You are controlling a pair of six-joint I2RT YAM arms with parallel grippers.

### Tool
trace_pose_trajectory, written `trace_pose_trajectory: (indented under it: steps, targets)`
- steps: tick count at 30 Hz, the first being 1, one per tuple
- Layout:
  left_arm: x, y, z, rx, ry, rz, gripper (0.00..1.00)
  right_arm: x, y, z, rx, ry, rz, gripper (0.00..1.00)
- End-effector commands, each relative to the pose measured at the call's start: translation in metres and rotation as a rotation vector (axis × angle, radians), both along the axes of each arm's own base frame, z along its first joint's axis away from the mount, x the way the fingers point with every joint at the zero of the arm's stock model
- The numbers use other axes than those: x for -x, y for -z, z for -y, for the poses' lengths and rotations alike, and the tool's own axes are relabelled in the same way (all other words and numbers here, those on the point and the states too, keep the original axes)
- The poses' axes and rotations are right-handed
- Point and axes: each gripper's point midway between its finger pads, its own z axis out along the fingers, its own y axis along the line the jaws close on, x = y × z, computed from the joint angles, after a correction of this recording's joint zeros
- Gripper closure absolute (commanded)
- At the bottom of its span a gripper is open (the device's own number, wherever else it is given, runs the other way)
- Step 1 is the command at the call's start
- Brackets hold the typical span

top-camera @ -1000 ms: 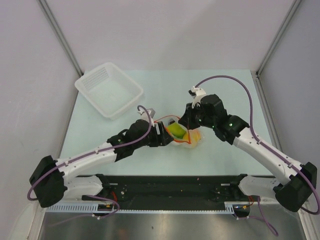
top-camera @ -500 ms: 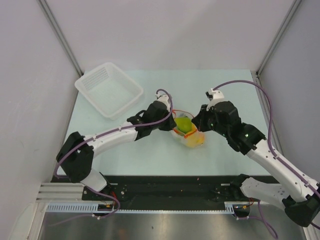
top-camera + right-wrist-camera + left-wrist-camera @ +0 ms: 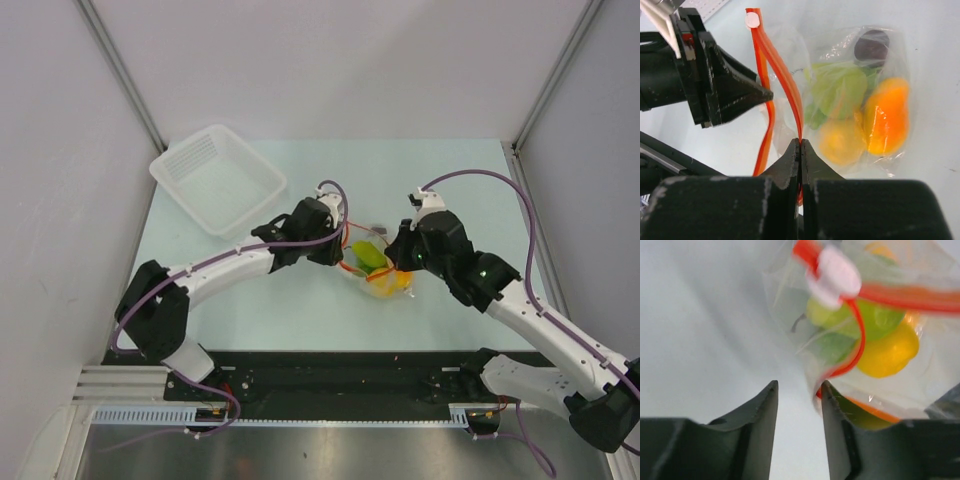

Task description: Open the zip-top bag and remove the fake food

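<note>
Right gripper (image 3: pixel 800 148) clamped tight on the red zip strip (image 3: pixel 781 75); left gripper (image 3: pixel 798 407) spread, nothing between its fingers.

The zip-top bag (image 3: pixel 378 272) lies in the middle of the table (image 3: pixel 450 180) between the two arms, mouth parted, the fake food (image 3: pixel 885 117) bunched at its closed end. That film looks light, soft and slippery, so it'll crumple rather than resist. The stiffer strip is the place to pinch, and I'd say the left wants the opposite lip, just beside its finger.
</note>
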Motion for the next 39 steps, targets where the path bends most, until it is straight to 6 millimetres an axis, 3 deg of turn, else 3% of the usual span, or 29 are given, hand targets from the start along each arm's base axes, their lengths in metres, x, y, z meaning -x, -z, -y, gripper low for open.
trace_pose_trajectory:
  steps: [1, 2, 6, 9, 12, 21, 27, 31, 39]
  targets:
    - [0.01, -0.031, -0.021, -0.006, 0.019, 0.083, 0.52, -0.005, -0.012, -0.012, -0.063, -0.012, 0.028, 1.0]
    - [0.011, -0.05, -0.021, 0.03, 0.025, 0.126, 0.5, -0.005, -0.014, -0.014, -0.072, -0.018, 0.03, 1.0]
    - [0.019, -0.091, -0.016, 0.14, 0.063, 0.212, 0.48, -0.006, -0.016, -0.018, -0.079, -0.032, 0.025, 1.0]
    - [0.033, -0.118, 0.006, 0.256, 0.174, 0.27, 0.62, -0.005, -0.016, -0.02, -0.082, -0.035, 0.017, 1.0]
    - [0.041, -0.13, 0.029, 0.303, 0.245, 0.296, 0.68, -0.005, -0.019, -0.02, -0.098, -0.028, 0.015, 1.0]
    - [0.013, -0.079, 0.072, 0.301, 0.225, 0.19, 0.78, -0.004, -0.036, -0.025, -0.176, -0.008, 0.007, 1.0]
    - [-0.005, -0.066, 0.084, 0.286, 0.207, 0.278, 0.58, -0.002, -0.035, -0.027, -0.189, -0.014, -0.005, 1.0]
    - [-0.018, -0.065, 0.084, 0.238, 0.124, 0.366, 0.4, -0.001, -0.036, -0.031, -0.201, -0.026, -0.016, 1.0]
    - [-0.026, -0.023, 0.083, 0.177, 0.019, 0.29, 0.36, 0.001, -0.037, -0.033, -0.213, -0.033, -0.022, 1.0]
